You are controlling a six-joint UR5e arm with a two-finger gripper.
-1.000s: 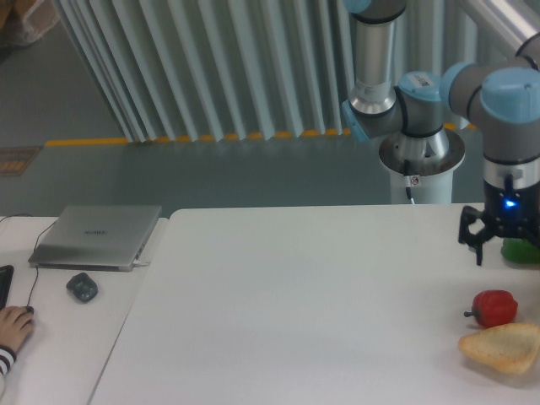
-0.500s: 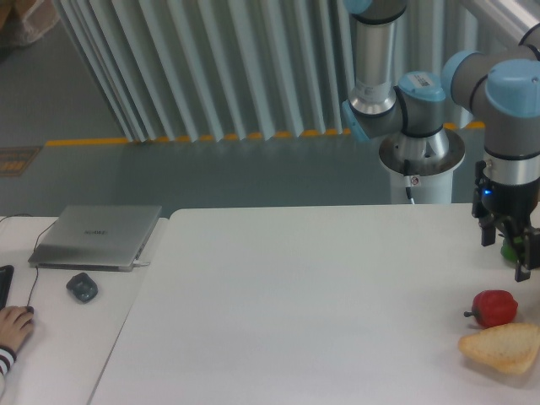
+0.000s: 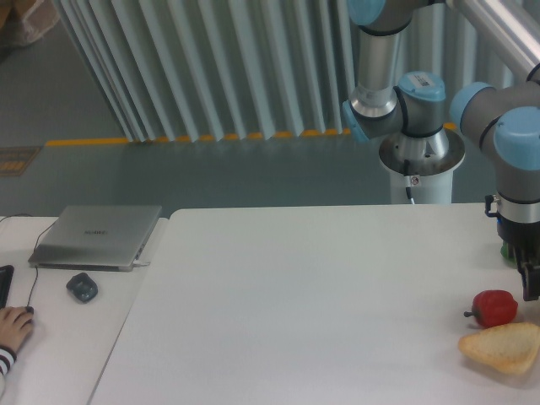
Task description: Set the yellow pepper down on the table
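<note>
White tabletop: the table [image 3: 295,295], matte, rounded far-left corner, fills most of the view.
Arm: UR5e arm [image 3: 396,93], grey with light-blue joint caps, base on a pedestal behind the table's far edge; wrist section hangs down at the right frame edge.
Gripper: the gripper [image 3: 531,278] is cut by the right frame edge, only one dark finger shows, pointing down just above the red pepper. Cannot tell whether the fingers are spread or pressed together, or whether they pinch anything.
Yellow pepper: not identifiable anywhere in view; location cannot be told.
Red pepper: red pepper [image 3: 495,307] lies on the table near the right edge, stem pointing left.
Bread: bread slice [image 3: 504,347] sits just in front of the red pepper, touching or nearly touching it.
Green item: green object [image 3: 506,250], a sliver behind the wrist, mostly hidden.
Side desk: smaller white desk [image 3: 59,337] to the left, carrying a closed silver laptop [image 3: 97,236] and a dark mouse [image 3: 82,288] just in front of it.
Person: a hand [image 3: 13,325] in a striped cuff rests on the desk at the left edge.
</note>
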